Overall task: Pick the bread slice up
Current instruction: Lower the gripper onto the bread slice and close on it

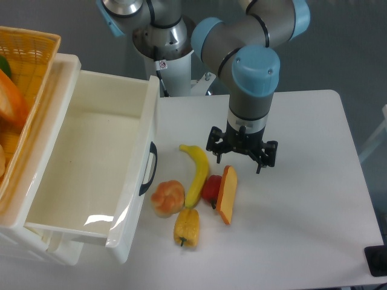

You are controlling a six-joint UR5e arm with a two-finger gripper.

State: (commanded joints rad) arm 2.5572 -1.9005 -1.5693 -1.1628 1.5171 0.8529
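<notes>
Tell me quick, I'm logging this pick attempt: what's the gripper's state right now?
Gripper: open, holding nothing, fingers spread high above the upper end of the bread slice, not touching it.

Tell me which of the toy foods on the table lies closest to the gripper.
The bread slice: its upper end sits well below the open gripper. The banana, red piece, bun-like lump and yellow pepper lie farther left.

Orange-crusted bread slice (227,194), on edge, tilted, touching red item
</notes>
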